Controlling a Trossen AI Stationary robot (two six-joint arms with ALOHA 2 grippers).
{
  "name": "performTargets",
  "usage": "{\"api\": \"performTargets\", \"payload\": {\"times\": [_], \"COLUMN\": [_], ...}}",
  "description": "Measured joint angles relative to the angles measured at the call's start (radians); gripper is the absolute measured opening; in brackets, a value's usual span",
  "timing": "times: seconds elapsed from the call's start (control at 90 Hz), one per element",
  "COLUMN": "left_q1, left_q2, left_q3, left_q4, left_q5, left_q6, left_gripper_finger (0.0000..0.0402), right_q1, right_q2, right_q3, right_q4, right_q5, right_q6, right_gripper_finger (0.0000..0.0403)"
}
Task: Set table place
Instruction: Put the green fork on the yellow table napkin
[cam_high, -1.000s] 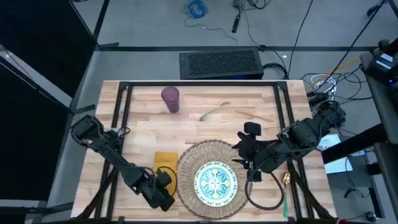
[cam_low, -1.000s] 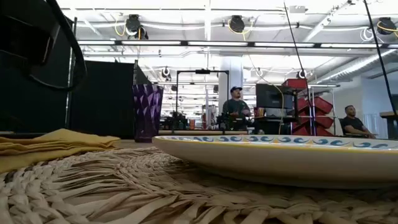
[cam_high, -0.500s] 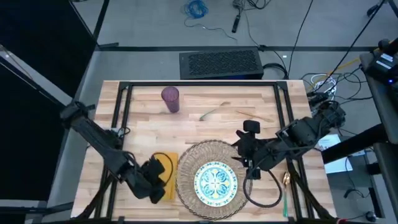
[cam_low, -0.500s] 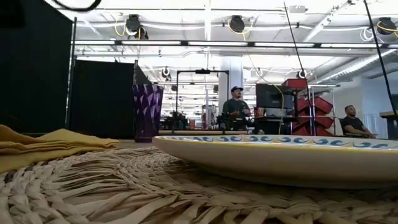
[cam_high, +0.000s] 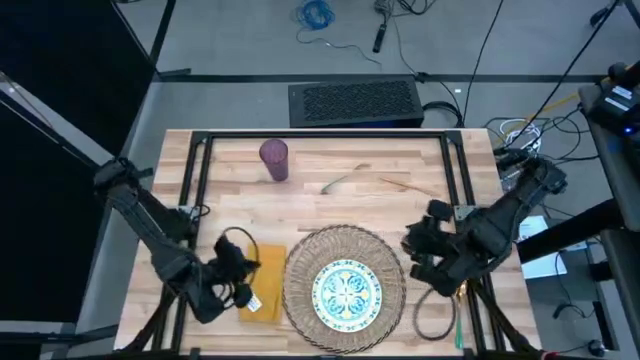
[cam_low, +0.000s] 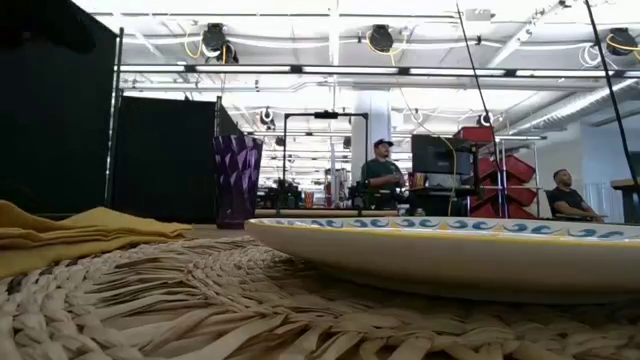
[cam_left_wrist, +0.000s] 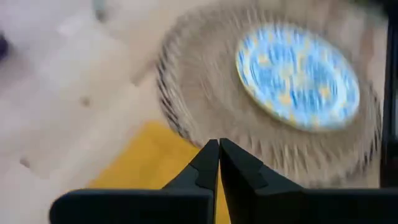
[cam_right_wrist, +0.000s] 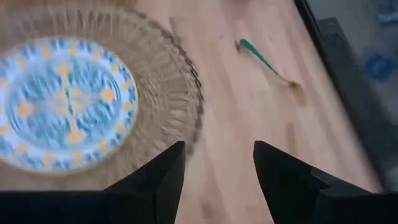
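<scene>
Plate (cam_high: 349, 291) sits centred on the woven mat (cam_high: 344, 252) at your tabletop's (cam_high: 330, 210) near edge; the napkin (cam_high: 268, 262) is partly hidden under the left gripper (cam_high: 243, 275). Low view: the plate's rim fills the foreground, tumbler (cam_low: 237, 180) behind. Left wrist: fingers pressed together over the napkin. Right wrist: right gripper (cam_right_wrist: 217, 171) spread apart above bare wood beside the mat, teal spoon (cam_right_wrist: 261, 59) blurred.

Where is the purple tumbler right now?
In the high view, the purple tumbler stands upright at the table's far left, well beyond the round woven straw mat.
</scene>
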Motion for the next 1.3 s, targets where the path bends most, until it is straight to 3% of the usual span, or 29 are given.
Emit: {"api": "performTargets", "payload": {"times": [0.089, 0.156, 0.322, 0.444, 0.533, 0.633, 0.822, 1.078, 1.3], "left_q1": [0.046, 0.128, 0.443, 0.717, 0.91, 1.08, 1.228, 1.263, 1.278], "left_q2": [-0.011, -0.014, -0.012, -0.013, -0.011, 0.051, 0.269, 0.562, 0.683], "left_q3": [-0.067, -0.106, -0.143, -0.095, -0.023, 0.085, 0.36, 0.699, 0.775], "left_q4": [0.037, 0.128, 0.572, 0.665, 0.667, 0.669, 0.554, 0.204, 0.096], "left_q5": [-0.011, 0.031, 0.358, 0.541, 0.729, 0.934, 1.139, 1.131, 1.141], "left_q6": [-0.045, 0.026, 0.595, 0.852, 0.953, 1.039, 1.156, 1.338, 1.4], "left_gripper_finger": [0.0, 0.0, 0.0, 0.0, 0.0, 0.0, 0.0, 0.0, 0.0001], "right_q1": [0.022, 0.004, -0.128, -0.224, -0.28, -0.323, -0.339, -0.348, -0.379], "right_q2": [-0.114, -0.181, -0.241, -0.226, -0.217, -0.217, -0.216, -0.216, -0.216], "right_q3": [-0.229, -0.402, -0.742, -0.843, -0.859, -0.859, -0.859, -0.859, -0.859], "right_q4": [0.276, 0.514, 1.131, 1.404, 1.431, 1.405, 1.381, 1.312, 1.193], "right_q5": [0.079, 0.101, 0.02, -0.027, -0.032, -0.121, -0.148, -0.124, -0.126], "right_q6": [0.061, 0.054, -0.047, -0.115, -0.123, -0.123, -0.12, -0.073, -0.012], "right_gripper_finger": [0.0178, 0.0178, 0.0178, 0.0178, 0.0178, 0.0178, 0.0178, 0.0178, 0.0178]}}
